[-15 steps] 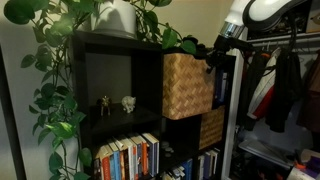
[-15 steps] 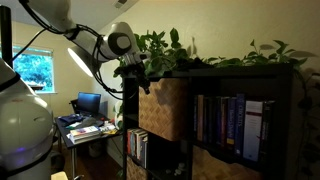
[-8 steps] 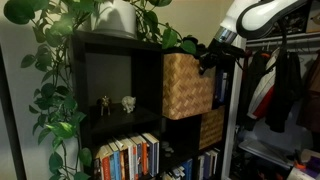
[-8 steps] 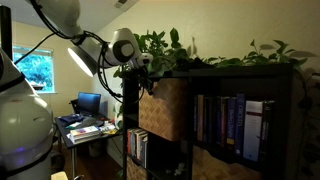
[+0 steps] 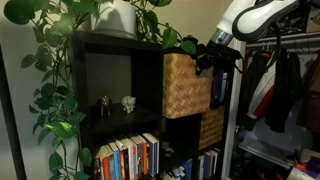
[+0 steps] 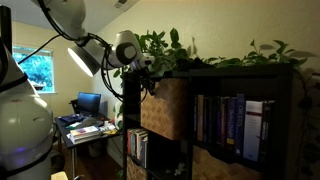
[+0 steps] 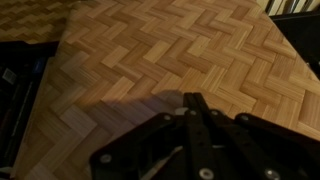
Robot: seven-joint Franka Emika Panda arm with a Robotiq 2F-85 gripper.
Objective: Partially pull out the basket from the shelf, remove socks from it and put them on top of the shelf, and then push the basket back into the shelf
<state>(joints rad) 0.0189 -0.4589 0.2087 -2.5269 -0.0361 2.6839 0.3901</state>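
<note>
The basket (image 5: 186, 85) sits in an upper compartment of the shelf (image 5: 120, 45), at 3 o'clock from the open compartment that holds two small figurines (image 5: 128, 102); its checker-weave front appears to stand a little proud of the shelf's front edge. The gripper (image 5: 206, 64) is at the basket's 1 o'clock corner, close against its upper rim, with the arm reaching in from 1 o'clock. In the wrist view the woven front (image 7: 170, 50) fills nearly the whole picture and the fingers (image 7: 155, 132) come in from 6 o'clock, pressed together to a single tip with nothing seen between them. A darker golden-brown basket (image 5: 212, 128) sits at 5 o'clock below the tan one, rows of books (image 5: 128, 158) fill the compartments at 7 o'clock, a leafy plant (image 5: 60, 60) trails over the shelf top, and clothes (image 5: 285, 85) hang at 3 o'clock.
</note>
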